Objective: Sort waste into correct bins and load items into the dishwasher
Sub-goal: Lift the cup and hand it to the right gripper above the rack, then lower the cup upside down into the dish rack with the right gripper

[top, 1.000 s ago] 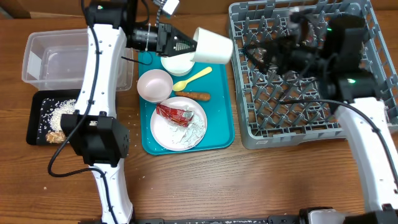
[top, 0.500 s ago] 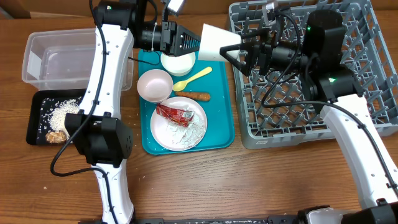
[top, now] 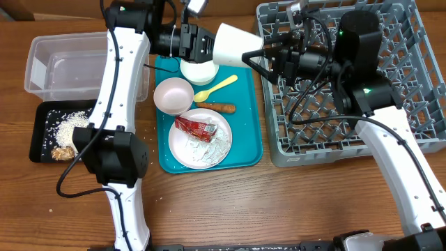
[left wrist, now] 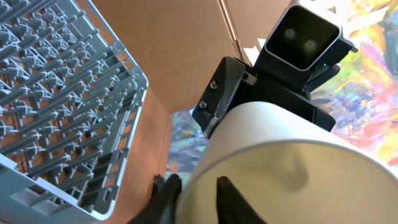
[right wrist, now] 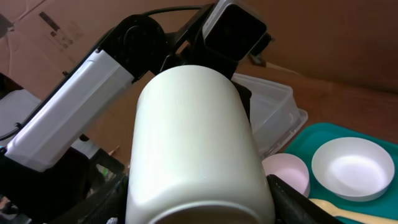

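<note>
Here, a small white cup [top: 233, 47] hangs on its side in the air between two white-and-black robot arms. It is above the gap between a teal tray [top: 247, 150] and a grey dish rack [top: 313, 132], which both stand on a wooden worktop [top: 279, 202]. The cup's mouth faces the left arm [top: 118, 77] and its base faces the right arm [top: 390, 139].

The left jaws are opening at the cup's rim, one finger inside the mouth and one outside. The right jaws straddle the base end with a dark finger on each side. They press on the cup.

On the teal tray, a white bowl [top: 198, 70] sits at the far edge, under the cup. A pale pink bowl [top: 173, 95] is just beside it. A yellow spoon [top: 214, 87] and a carrot-like stick [top: 216, 107] lie near the middle.

A round plate [top: 182, 150] at the near end holds a crumpled red wrapper [top: 197, 127] and a white napkin [top: 216, 146]. The wrapper appears to carry pale printing, too small to read.

Left of the tray stands a clear tub [top: 31, 70]. In front of the tub, a black tray [top: 38, 139] holds loose rice [top: 70, 125] and a brown lump [top: 63, 152].

In the right wrist view, a cardboard box [right wrist: 56, 28] behind the arms shows dark printed marks that are not legible.
</note>
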Tool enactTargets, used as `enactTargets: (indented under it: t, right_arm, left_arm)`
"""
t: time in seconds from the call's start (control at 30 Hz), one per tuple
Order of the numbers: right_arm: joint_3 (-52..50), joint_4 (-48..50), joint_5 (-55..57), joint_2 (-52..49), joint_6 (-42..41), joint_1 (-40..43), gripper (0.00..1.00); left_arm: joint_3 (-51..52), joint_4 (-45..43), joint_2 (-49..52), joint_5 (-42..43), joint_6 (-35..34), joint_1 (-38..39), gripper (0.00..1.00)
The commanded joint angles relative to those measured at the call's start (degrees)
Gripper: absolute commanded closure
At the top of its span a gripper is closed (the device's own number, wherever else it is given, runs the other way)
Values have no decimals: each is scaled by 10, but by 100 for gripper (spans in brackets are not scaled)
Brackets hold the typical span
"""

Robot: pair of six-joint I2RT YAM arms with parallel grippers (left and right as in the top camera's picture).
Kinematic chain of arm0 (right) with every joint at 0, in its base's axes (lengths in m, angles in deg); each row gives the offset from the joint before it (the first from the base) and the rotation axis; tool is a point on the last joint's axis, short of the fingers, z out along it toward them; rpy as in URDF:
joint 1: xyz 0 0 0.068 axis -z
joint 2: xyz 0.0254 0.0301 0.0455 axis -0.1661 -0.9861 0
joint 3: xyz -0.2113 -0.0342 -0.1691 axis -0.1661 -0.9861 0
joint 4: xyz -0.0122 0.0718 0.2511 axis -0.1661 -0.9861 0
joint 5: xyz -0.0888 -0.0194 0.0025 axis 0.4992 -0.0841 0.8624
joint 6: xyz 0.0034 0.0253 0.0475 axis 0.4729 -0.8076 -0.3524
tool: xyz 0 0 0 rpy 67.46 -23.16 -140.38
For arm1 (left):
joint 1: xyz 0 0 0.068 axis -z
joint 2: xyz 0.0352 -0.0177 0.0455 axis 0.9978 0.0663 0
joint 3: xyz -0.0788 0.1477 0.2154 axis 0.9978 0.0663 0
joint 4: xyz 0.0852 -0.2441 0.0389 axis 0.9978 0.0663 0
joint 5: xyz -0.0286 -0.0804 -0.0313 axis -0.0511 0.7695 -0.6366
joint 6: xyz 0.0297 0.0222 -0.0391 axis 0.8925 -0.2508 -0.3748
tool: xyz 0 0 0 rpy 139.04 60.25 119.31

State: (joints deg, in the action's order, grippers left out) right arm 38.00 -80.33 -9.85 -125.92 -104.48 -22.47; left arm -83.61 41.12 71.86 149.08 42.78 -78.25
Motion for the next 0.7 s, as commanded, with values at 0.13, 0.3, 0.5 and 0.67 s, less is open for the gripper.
enactTargets:
  t: [0.13,0.3,0.5,0.67]
  right_arm:
    - [12,17,-6,0,1,10,58]
    - [12,17,-19,3,1,39,58]
    - [12,7,-53,14,1,100,59]
    - [12,-100,-17,38,4,178,59]
  left_arm:
    - [-5,1,-10,8,5,7,75]
    - [-5,1,-10,-1,5,7,73]
    - [-5,0,-10,-8,5,7,66]
    - [-5,-2,-10,-76,5,7,63]
